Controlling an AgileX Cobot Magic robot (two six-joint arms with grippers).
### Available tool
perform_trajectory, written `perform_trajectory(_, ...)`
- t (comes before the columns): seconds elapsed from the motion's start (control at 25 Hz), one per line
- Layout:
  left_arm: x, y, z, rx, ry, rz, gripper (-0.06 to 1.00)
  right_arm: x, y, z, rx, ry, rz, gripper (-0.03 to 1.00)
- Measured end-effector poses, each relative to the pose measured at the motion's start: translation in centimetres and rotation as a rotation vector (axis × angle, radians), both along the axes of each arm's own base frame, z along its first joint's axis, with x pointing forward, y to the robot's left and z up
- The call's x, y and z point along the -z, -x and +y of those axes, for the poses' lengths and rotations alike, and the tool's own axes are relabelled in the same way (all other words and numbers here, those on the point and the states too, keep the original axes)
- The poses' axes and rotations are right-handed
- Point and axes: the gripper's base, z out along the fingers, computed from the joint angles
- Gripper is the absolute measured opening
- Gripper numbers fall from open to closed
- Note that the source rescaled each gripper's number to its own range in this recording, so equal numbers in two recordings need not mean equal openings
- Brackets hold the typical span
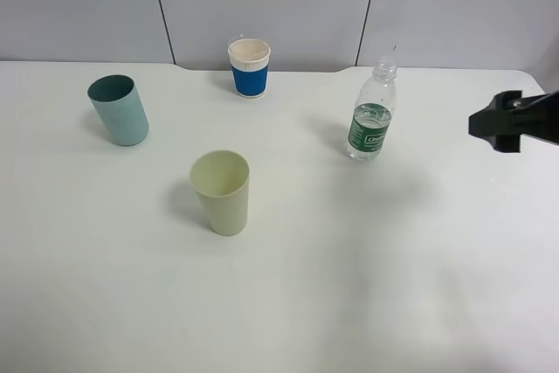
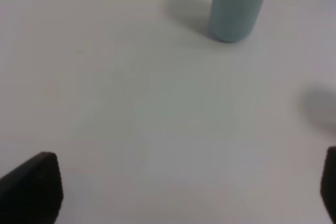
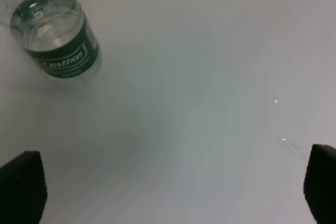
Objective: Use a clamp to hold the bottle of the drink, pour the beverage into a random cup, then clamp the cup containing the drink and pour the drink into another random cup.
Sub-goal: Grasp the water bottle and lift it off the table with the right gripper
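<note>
Hovering at the table's (image 1: 349,303) right edge, the R gripper (image 3: 170,190) faces the bottle (image 1: 371,113) w/ jaws spread wide and nothing between them. The bottle stands upright and uncapped, clear liquid (image 3: 50,27) inside, well apart from the fingertips. L gripper (image 2: 181,190), out of the overhead shot, also shows jaws wide and empty in its wrist view, teal cup (image 1: 118,111) ahead of it. Yellow cup (image 1: 222,191) stands nearer the front, between teal cup and bottle but well apart from both. Paper cup (image 1: 250,67) sits at the back near the wall. All three cups are upright; whether any holds liquid can't be told, tho the yellow one looks dry. Judgement: step one, the reach for the bottle, is in hand, w/ no grasp yet and no pour done. Next move prob. calls for the R arm to come in toward the bottle, straddle its labelled body w/ both fingers, close firmly w/o crushing the thin plastic, then lift level, since the open neck would spill on any early tilt.
</note>
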Motion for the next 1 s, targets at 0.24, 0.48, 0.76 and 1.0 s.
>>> perform_trajectory(0.24, 0.0, 0.0, 0.0, 0.000, 0.000, 0.000, 1.00, 2.9, -2.1, 1.2, -0.038, 0.010, 0.110, 1.00)
perform_trajectory(0.48, 0.0, 0.0, 0.0, 0.000, 0.000, -0.001, 1.00, 4.0, -2.9, 2.2, -0.064, 0.000, 0.117, 1.00)
perform_trajectory(0.76, 0.0, 0.0, 0.0, 0.000, 0.000, -0.001, 1.00, 3.8, -3.1, 2.4, -0.083, 0.008, 0.080, 1.00)
perform_trajectory(1.0, 0.0, 0.0, 0.0, 0.000, 0.000, -0.001, 1.00, 3.7, -3.2, 2.3, -0.086, 0.025, 0.070, 1.00)
